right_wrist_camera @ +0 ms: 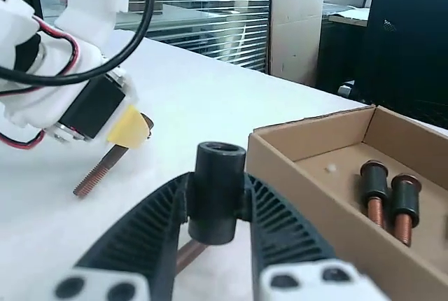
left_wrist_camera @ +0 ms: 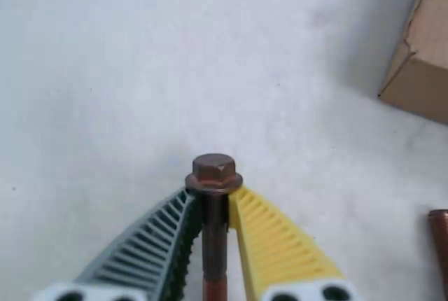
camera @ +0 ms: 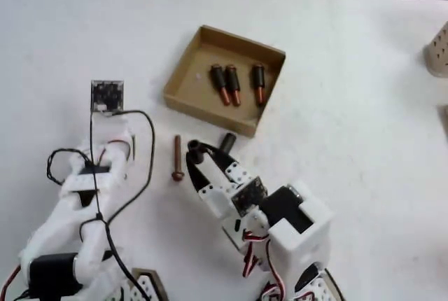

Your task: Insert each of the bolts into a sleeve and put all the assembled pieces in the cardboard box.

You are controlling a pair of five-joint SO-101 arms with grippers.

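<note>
Plainly, the step in hand is the mating of one bolt with one sleeve; the left pincer is clamped on a bolt just under its hexagonal head, the shank running back between the fingers, while the right pincer grips a black sleeve about its waist, upright, its bore open at the top; the sleeve sits near the front wall of the cardboard box, in which three assembled pieces already lie; a loose bolt rests on the table between the two arms. To do this well, I judge, the threaded tip must be brought to the bore, and in the right wrist view that tip slants down and away from the sleeve, so one wrist should turn first; then line up the two axes before closing the gap, and advance slowly; a skewed approach would likely catch the thread on the rim or knock the sleeve askew.
</note>
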